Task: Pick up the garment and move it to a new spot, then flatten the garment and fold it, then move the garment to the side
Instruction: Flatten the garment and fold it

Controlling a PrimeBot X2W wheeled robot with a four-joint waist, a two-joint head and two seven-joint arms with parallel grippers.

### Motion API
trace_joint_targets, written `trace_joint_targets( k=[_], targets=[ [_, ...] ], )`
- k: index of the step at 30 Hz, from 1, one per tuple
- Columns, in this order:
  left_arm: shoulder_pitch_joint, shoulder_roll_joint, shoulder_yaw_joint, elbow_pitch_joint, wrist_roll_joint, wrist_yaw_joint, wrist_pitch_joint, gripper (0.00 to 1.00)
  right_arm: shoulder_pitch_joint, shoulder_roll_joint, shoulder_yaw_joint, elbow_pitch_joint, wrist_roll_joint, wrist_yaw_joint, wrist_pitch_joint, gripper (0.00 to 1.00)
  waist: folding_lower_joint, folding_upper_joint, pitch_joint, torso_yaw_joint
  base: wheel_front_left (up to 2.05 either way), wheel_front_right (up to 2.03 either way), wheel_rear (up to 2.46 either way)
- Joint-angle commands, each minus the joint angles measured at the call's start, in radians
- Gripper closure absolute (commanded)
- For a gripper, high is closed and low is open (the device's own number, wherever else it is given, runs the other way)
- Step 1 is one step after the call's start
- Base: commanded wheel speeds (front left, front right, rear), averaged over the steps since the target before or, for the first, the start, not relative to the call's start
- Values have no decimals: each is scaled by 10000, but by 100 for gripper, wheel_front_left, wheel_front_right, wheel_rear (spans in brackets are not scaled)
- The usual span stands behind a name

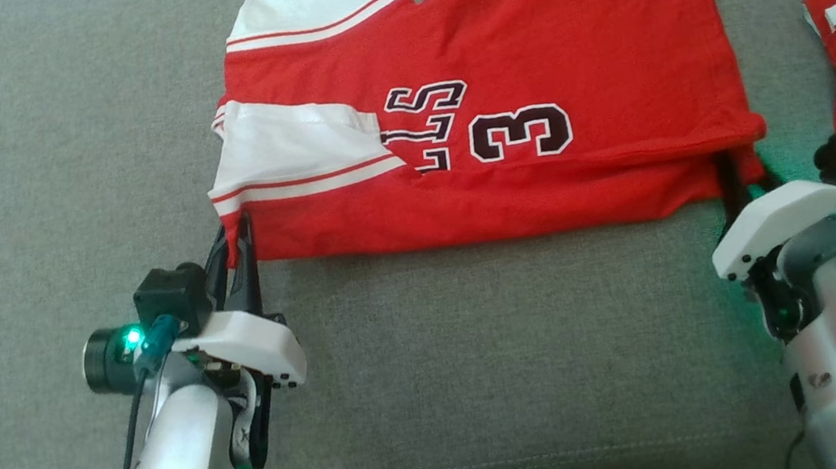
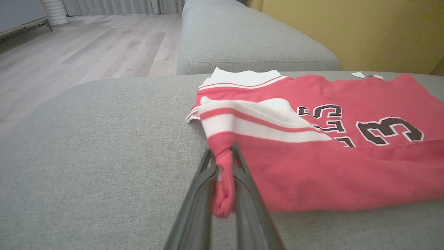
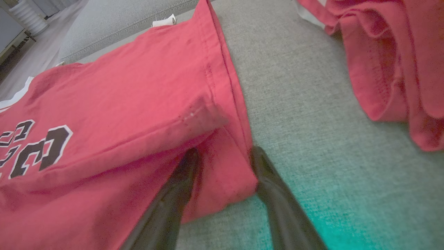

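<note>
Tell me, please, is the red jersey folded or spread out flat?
Folded. The jersey lies doubled: its white sleeve is turned over the lettering, and a second layer shows along the near edge.

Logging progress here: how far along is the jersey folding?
Partway: the jersey lies flat on the cushion, a sleeve turned in and the near edge looking doubled over. In hand: the left gripper is shut on the near left corner; the right gripper straddles the near right corner, jaws apart. Left: finishing the fold, then moving it aside.
</note>
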State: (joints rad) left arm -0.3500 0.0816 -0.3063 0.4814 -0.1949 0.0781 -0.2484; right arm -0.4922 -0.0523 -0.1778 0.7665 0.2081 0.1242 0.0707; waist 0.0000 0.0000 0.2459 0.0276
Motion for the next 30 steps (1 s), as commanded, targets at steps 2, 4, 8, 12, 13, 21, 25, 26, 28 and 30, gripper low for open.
trace_joint_targets(
  k=[2,4,8,12,13,21,25,26,28,30],
  targets=[
    [-226,229,441,-228,-2,25,-133,100,-135,19,326,-168,-150,65,-129,100,0,0,-101,-91,0,0,0],
    [-184,282,516,-203,-24,60,-133,100,-39,19,344,-277,-221,65,-206,100,0,0,-215,-163,0,0,0],
    [-1,388,669,-191,-78,108,-133,100,367,17,442,-684,-120,65,-155,100,0,0,-557,-266,0,0,0],
    [274,472,792,-265,-118,157,-133,100,1040,-66,564,-1393,213,65,159,100,0,0,-972,-261,0,0,0],
    [359,508,821,-294,-131,158,-133,100,1217,-74,581,-1608,333,65,281,100,0,0,-1064,-262,0,0,0],
    [1043,731,890,-575,-177,142,-133,100,2510,-233,582,-3395,809,65,1504,100,0,0,-1547,-286,0,0,0],
    [1519,750,746,-636,-211,103,-22,100,3305,-250,391,-4353,836,65,2287,100,0,0,-1704,-300,0,0,0],
    [1624,748,700,-620,-219,93,54,100,3486,-238,315,-4558,837,65,2440,100,0,0,-1724,-303,0,0,0],
    [1786,750,597,-539,-219,68,198,100,3789,-197,199,-4905,829,65,2676,100,0,0,-1741,-319,0,0,0],
    [1867,726,476,-428,-212,24,317,100,4004,-151,185,-5141,802,65,2829,100,0,0,-1737,-341,0,0,0]
  ],
)
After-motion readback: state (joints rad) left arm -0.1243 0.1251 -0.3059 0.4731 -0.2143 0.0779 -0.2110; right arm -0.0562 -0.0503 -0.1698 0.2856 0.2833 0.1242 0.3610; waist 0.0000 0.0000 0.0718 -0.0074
